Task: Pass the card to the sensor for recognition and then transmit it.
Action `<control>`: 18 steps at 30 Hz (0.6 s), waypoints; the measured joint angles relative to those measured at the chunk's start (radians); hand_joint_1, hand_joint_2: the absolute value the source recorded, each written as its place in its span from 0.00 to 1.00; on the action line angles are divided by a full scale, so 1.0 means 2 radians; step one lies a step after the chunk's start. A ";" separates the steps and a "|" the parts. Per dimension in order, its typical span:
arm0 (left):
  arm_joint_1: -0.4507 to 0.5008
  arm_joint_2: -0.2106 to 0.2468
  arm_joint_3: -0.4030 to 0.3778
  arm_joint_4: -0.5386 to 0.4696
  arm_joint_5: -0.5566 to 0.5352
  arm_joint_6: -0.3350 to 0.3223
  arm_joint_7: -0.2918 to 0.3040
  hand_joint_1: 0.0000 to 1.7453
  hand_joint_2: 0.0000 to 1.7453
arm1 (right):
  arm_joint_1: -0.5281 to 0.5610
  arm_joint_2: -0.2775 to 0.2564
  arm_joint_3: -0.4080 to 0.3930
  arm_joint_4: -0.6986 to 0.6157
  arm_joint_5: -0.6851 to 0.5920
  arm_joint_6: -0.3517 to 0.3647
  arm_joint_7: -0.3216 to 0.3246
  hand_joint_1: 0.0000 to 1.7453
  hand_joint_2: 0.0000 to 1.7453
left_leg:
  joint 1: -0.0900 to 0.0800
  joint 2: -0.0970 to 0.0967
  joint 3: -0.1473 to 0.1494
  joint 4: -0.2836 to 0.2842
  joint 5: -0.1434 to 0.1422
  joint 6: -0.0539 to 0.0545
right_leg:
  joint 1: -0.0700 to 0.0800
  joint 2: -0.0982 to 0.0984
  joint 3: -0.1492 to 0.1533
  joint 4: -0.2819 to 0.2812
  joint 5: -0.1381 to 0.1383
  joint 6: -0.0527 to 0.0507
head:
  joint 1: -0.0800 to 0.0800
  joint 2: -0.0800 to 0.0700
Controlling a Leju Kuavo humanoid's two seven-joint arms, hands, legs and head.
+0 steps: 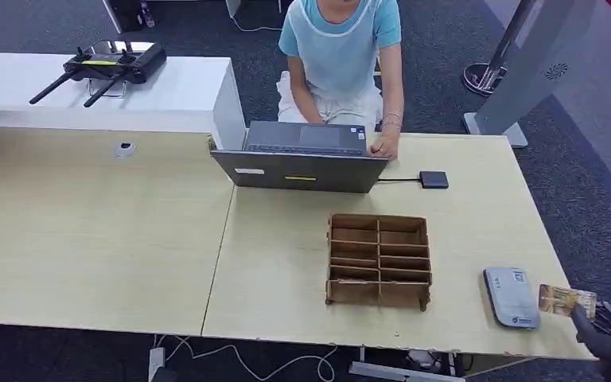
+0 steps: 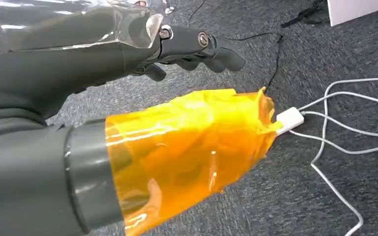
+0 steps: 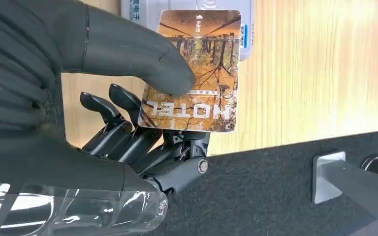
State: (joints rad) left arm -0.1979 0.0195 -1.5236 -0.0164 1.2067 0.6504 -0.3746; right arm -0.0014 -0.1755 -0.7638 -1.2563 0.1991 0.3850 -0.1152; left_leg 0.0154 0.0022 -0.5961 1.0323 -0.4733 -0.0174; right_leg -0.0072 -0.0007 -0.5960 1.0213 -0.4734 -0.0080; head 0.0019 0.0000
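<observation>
Head cam sat high on the robot, angled forward and down across the whole table (image 1: pixel 127 239), far enough back to take in the laptop (image 1: pixel 302 155) and the person (image 1: pixel 340 60) seated behind it. Right wrist cam rode close behind the right hand (image 3: pixel 128 123), tight on the card (image 3: pixel 193 71) and the sensor (image 3: pixel 138 10) at the table edge; picture turned. Both covered that near right corner: same card (image 1: pixel 565 300), sensor (image 1: pixel 511 297) and hand (image 1: pixel 609 334). Left wrist cam hung low behind the left hand (image 2: pixel 192 46), facing carpet (image 2: pixel 354 44) and white cables (image 2: pixel 344 128); the head cam caught those cables too.
</observation>
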 joint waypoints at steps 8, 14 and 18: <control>-0.002 -0.003 0.000 0.000 -0.011 -0.008 0.009 0.00 0.00 | -0.008 0.000 0.032 0.011 0.009 -0.006 0.000 1.00 1.00 | 0.000 0.000 0.000 0.000 0.000 0.000 | 0.000 0.000 0.000 0.000 0.000 0.000 | 0.000 0.000; -0.002 -0.003 0.000 0.000 -0.016 -0.010 0.013 0.00 0.00 | -0.011 0.000 0.049 0.019 0.010 -0.017 0.000 1.00 1.00 | 0.000 0.000 0.000 0.000 0.000 0.000 | 0.000 0.000 0.000 0.000 0.000 0.000 | 0.000 0.000; -0.003 -0.004 0.000 0.000 -0.018 -0.010 0.017 0.00 0.00 | -0.011 0.000 0.061 0.024 0.014 -0.027 0.000 1.00 1.00 | 0.000 0.000 0.000 0.000 0.000 0.000 | 0.000 0.000 0.000 0.000 0.000 0.000 | 0.000 0.000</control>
State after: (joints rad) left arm -0.2038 0.0122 -1.5236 -0.0164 1.1715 0.6310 -0.3414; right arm -0.0231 -0.1755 -0.6428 -1.2089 0.2266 0.3311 -0.1148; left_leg 0.0155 0.0021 -0.5960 1.0324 -0.4733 -0.0174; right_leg -0.0072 -0.0007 -0.5961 1.0212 -0.4734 -0.0080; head 0.0023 0.0000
